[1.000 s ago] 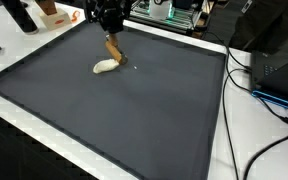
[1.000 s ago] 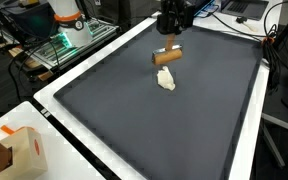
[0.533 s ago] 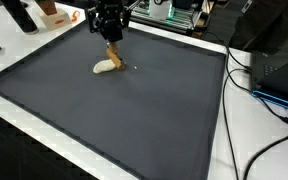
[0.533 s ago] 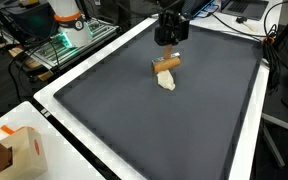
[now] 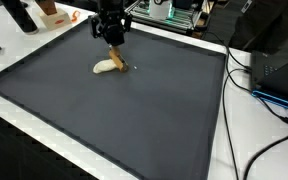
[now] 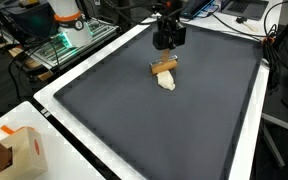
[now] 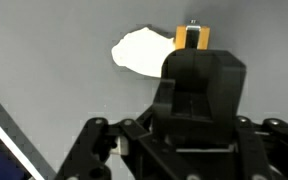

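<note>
The end effector point(image 6: 165, 44) hangs just above a brown cylinder point(image 6: 164, 67) near the far edge of a dark mat point(image 5: 134, 110) that covers the counter point(image 6: 52, 104). In an exterior view a handle shows between the fingers and the cylinder, so the cylinder is held by it. The fingers stand apart, though the black body hides them in the wrist view. The cylinder is held just over the mat, and a white lump point(image 6: 167, 82) sits just beside it, seemingly touching it.
</note>
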Tool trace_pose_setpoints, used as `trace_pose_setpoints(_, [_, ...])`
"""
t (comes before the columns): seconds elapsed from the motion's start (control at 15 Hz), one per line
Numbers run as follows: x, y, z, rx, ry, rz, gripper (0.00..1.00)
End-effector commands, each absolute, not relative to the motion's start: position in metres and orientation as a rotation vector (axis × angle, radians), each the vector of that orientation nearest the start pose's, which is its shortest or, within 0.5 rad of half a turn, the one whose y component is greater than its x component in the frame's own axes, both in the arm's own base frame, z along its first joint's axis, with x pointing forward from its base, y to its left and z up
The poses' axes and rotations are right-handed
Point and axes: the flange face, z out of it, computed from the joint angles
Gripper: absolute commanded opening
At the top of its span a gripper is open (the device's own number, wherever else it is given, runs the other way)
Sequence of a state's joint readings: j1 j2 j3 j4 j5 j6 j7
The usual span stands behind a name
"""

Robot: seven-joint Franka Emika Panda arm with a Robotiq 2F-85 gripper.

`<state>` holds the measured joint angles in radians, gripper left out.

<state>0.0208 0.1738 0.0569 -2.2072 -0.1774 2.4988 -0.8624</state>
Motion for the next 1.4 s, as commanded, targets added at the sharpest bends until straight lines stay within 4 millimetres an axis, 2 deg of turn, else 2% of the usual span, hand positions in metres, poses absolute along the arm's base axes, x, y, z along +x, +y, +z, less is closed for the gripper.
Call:
trace_pose_setpoints(0.0, [0.557,0.043,0.306,-2.779,-1.683,-0.108,0.23])
trace_pose_setpoints(0.53, [0.563,0.036,0.316,-2.924,-1.667,-0.192,0.23])
trace_pose_setpoints(1.33, [0.573,0.022,0.299,-3.039,-1.515,-0.235,0.23])
